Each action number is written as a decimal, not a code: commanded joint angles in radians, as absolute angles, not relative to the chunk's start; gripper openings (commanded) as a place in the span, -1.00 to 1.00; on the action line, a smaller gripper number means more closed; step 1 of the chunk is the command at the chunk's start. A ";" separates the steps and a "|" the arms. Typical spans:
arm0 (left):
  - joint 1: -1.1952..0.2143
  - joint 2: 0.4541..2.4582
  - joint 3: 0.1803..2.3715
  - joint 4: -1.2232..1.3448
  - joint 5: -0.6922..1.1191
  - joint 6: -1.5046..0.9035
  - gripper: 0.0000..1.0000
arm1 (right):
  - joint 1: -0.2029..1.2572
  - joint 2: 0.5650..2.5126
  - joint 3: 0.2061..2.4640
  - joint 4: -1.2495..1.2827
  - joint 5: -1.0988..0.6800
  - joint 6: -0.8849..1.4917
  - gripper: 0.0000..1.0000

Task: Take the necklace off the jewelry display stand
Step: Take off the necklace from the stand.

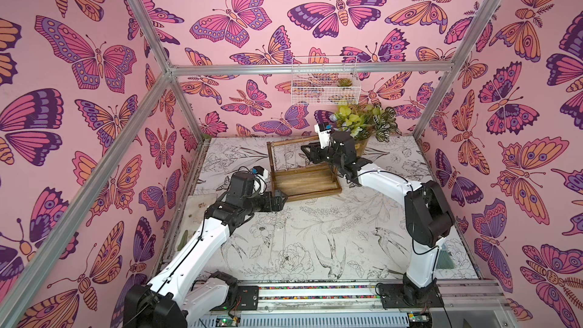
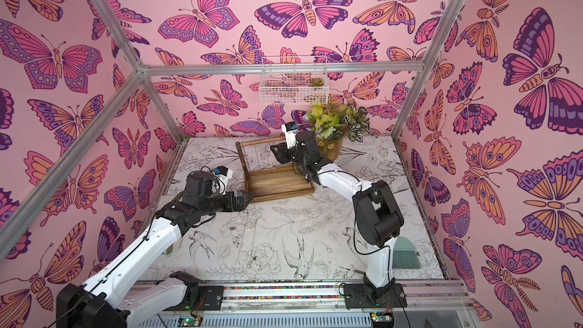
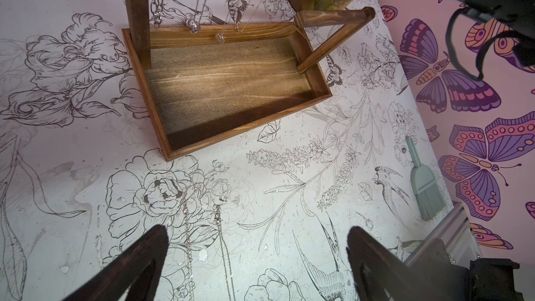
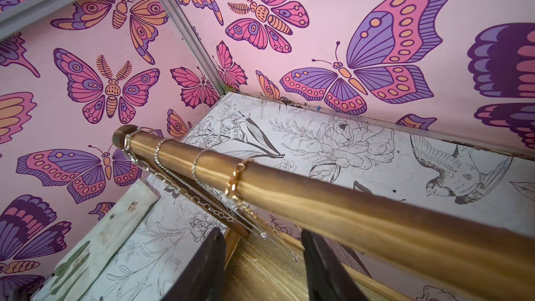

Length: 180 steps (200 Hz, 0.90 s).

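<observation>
Right end effector [image 4: 262,231] part-open, empty, near gold necklace [image 4: 235,180] | left end effector [image 3: 257,228] wide, empty | risk: snagging neighbouring chains [image 4: 130,154], tipping jewelry display stand [image 1: 303,181]

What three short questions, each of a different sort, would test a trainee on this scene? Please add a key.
1. True or false: the left hand is shut on a necklace.
2. The chain on the top bar nearest the right hand is: A gold, B black, C red.
3. Fill in: a silver necklace lies on the ____ below the left hand.
Key: 1 false, it is open; 2 A; 3 table.
</observation>
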State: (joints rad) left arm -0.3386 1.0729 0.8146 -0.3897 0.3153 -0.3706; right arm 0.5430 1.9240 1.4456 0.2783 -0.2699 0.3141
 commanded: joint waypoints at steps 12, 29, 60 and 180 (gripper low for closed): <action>-0.327 1.078 0.799 -0.377 0.331 -0.361 0.97 | 0.547 1.954 1.483 0.312 -0.265 0.319 -0.13; -0.324 1.079 0.797 -0.377 0.333 -0.360 0.98 | 0.552 1.965 1.492 0.319 -0.265 0.316 -0.19; -0.322 1.081 0.794 -0.377 0.334 -0.360 0.98 | 0.560 1.980 1.512 0.323 -0.257 0.318 -0.22; -0.308 1.078 0.783 -0.374 0.340 -0.355 0.99 | 0.573 1.997 1.548 0.308 -0.229 0.308 -0.77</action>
